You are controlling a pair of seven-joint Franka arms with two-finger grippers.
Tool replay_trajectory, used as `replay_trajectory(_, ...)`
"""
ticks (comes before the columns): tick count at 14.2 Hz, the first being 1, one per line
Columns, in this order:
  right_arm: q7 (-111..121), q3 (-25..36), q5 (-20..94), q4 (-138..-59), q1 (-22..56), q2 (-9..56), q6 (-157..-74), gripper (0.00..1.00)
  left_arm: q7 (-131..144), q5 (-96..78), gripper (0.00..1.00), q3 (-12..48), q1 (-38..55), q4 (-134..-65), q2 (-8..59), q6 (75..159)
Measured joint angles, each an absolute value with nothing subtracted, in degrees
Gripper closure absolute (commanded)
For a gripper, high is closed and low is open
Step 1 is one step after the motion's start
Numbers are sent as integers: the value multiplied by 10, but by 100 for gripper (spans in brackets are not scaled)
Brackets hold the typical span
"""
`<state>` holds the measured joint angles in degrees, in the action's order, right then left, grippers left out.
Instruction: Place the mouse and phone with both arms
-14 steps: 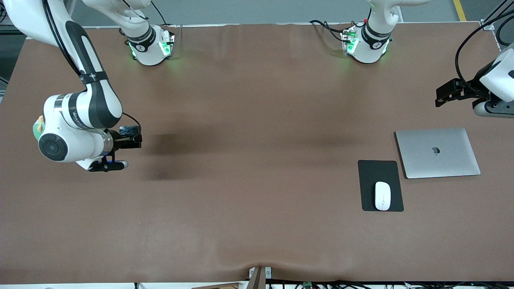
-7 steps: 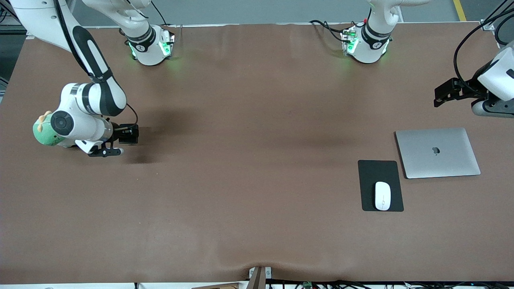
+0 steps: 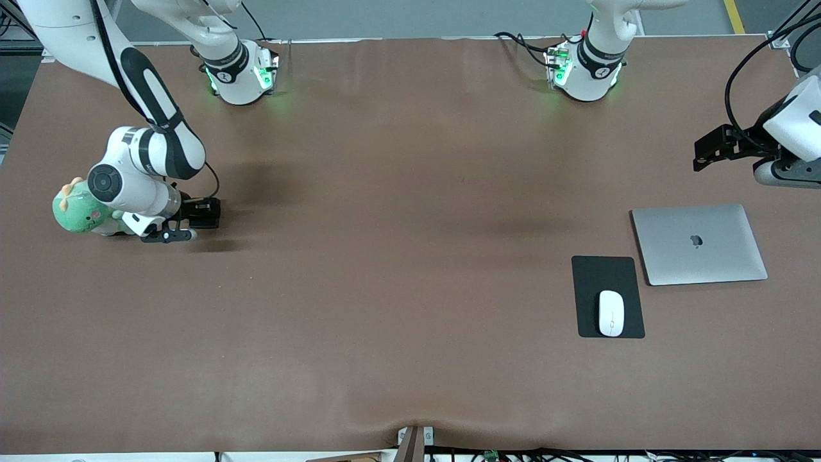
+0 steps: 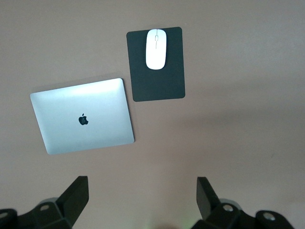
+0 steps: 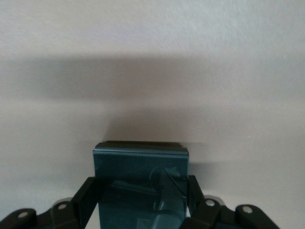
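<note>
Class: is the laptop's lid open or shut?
Shut: the laptop lies flat on the table, logo up, no screen showing.

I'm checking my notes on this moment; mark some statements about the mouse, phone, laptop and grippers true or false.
1. The mouse lies on the mat. True.
2. The right gripper is open and empty. False: it is shut on the phone.
3. The laptop is closed. True.
4. The left gripper holds the mouse. False: it is open, over the table.
5. The laptop rests on the mat. False: beside it.
</note>
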<state>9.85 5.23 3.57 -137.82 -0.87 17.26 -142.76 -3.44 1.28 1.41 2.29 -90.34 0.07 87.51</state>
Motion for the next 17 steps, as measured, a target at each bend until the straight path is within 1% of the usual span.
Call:
replay_trajectory(1,100,54,44,-1378,-9,173,-1427,0,-34,13,0,14,23,-903,1,875)
replay_trajectory(3,100,54,48,-1377,-8,173,-1426,0,-34,13,0,14,23,-903,1,875)
replay_trajectory(4,100,54,49,-1373,-8,173,-1416,0,-34,13,0,14,23,-903,1,875)
replay_trajectory(5,101,54,50,-1360,-7,172,-1389,0,-34,13,0,14,23,-903,1,875)
replay_trajectory(6,101,54,52,-1336,-5,170,-1343,0,-34,13,0,14,23,-902,1,875)
replay_trajectory(7,101,54,54,-1295,-3,166,-1273,0,-34,13,0,14,23,-902,1,875)
replay_trajectory(10,101,54,56,-1120,0,156,-1034,0,-34,13,0,15,23,-901,1,875)
replay_trajectory(11,101,54,57,-1069,0,152,-979,0,-34,13,0,15,23,-901,1,875)
replay_trajectory(12,101,54,57,-1029,0,150,-946,0,-34,13,0,15,23,-901,1,875)
replay_trajectory(13,102,53,58,-1003,0,150,-935,0,-34,13,0,15,23,-901,1,875)
replay_trajectory(15,106,52,62,-972,1,152,-945,0,-34,13,0,15,23,-901,1,875)
replay_trajectory(17,107,49,64,-921,3,156,-946,0,-34,13,0,15,24,-900,1,875)
